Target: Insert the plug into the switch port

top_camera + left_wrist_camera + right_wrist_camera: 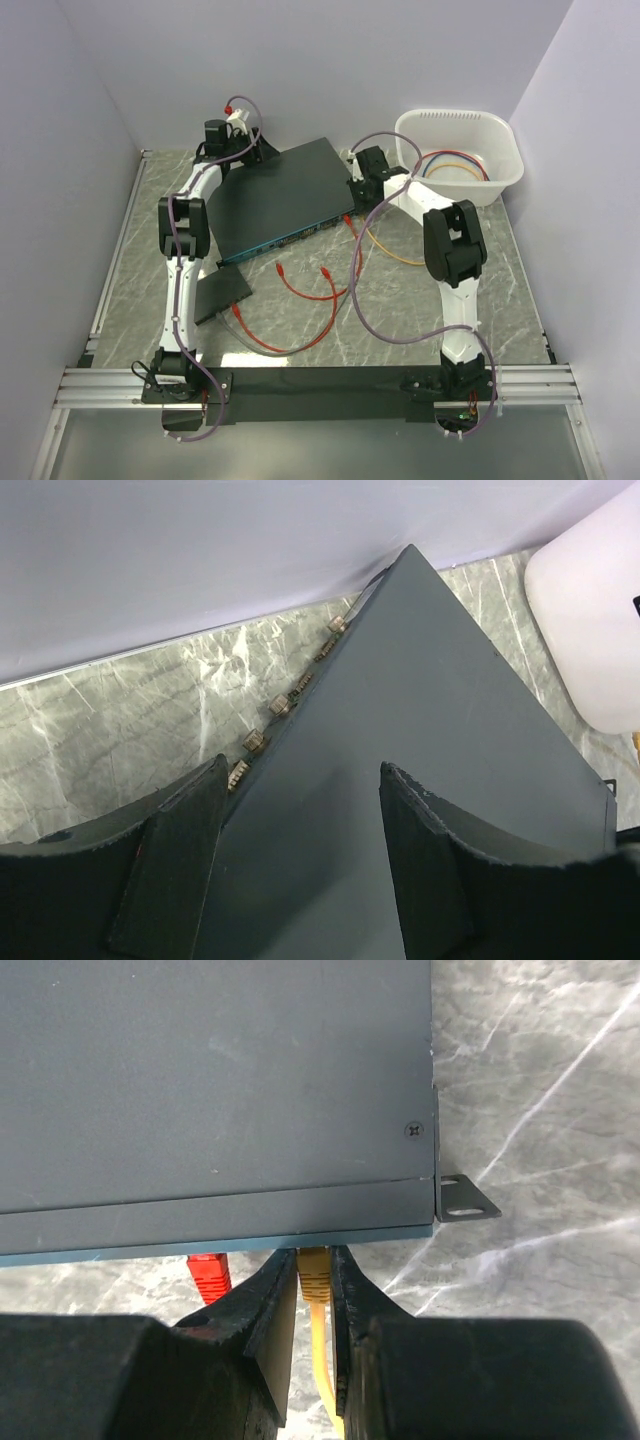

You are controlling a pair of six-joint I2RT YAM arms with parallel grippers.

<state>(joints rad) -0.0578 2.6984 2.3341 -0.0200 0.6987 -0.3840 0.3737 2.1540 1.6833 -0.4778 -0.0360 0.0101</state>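
while right jaws tight on 1 yellow plug (315,1272) at 1 switch (215,1080), left jaws wide, empty

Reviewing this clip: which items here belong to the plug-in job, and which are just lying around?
In the job: switch; yellow plug, pinched in the right claw at the switch's front edge; left claw, open over the switch's far corner.
Lying about: black slab; loose red cables; white basin holding coiled cables.
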